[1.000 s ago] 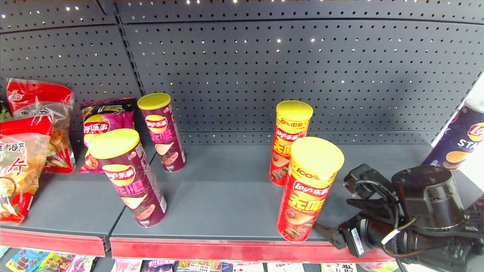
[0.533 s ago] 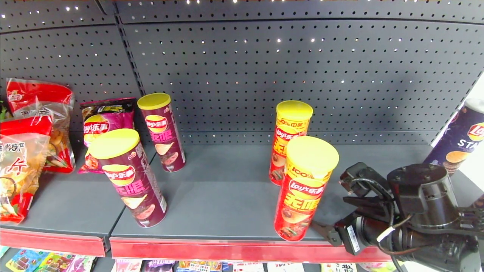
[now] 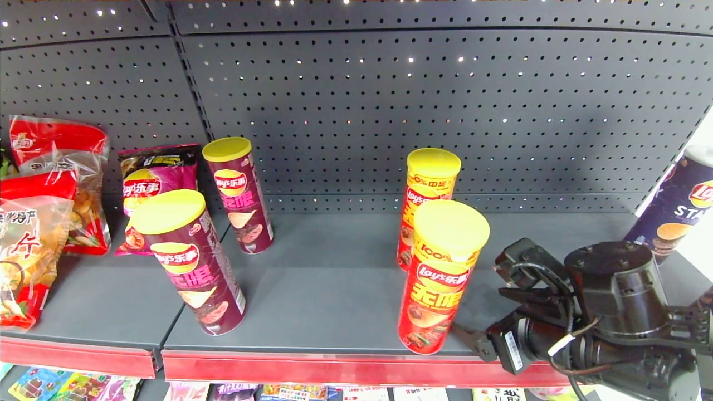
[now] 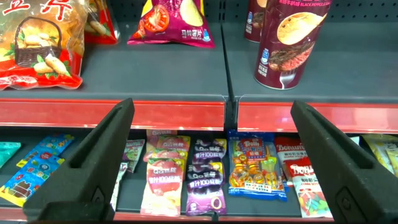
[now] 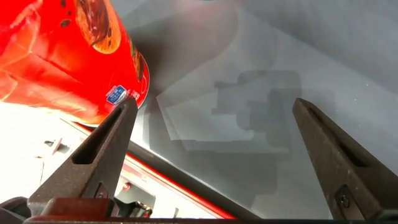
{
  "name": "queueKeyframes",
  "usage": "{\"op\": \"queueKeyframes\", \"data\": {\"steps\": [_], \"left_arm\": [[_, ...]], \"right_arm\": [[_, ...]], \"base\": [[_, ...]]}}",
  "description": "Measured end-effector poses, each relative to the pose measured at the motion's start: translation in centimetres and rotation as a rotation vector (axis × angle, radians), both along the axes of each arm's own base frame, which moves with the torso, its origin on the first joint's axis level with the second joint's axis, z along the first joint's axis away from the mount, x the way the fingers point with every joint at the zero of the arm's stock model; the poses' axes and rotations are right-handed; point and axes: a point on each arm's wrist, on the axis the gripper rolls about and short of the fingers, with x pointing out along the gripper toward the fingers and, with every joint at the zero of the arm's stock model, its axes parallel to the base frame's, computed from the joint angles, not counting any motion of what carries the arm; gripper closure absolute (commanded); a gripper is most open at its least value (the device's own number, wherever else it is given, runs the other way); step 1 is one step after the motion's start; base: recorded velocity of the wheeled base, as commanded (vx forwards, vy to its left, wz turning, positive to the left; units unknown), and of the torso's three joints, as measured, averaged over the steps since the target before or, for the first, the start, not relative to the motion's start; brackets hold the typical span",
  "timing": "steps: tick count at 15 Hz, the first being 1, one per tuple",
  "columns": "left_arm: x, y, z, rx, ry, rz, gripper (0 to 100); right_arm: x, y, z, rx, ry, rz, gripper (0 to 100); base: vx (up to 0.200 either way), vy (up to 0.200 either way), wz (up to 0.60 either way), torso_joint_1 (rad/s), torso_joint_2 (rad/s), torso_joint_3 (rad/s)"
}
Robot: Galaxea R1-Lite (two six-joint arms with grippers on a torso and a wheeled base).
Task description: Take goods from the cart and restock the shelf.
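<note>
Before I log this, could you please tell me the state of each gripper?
Left gripper: open, empty.
Right gripper: open, empty, beside the red can.

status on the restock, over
Left gripper open, empty. Right gripper open, at base of front red chip can. Can standing at front edge of shelf, ungripped. Second red can close behind it.
</note>
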Motion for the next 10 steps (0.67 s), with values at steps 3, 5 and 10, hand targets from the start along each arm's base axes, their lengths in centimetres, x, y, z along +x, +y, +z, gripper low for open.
{"op": "queueKeyframes", "data": {"steps": [3,5,10], "left_arm": [[0.0,0.0,0.0,0.0,0.0,0.0,0],[0.0,0.0,0.0,0.0,0.0,0.0,0],[0.0,0.0,0.0,0.0,0.0,0.0,0]], "right_arm": [[-0.1,0.2,-0.01,0.0,0.0,0.01,0],[-0.24,0.41,0.0,0.0,-0.001,0.021,0],[0.08,0.88,0.14,0.017,-0.026,0.03,0]], "base": [[0.0,0.0,0.0,0.0,0.0,0.0],[0.0,0.0,0.0,0.0,0.0,0.0],[0.0,0.0,0.0,0.0,0.0,0.0]]}}
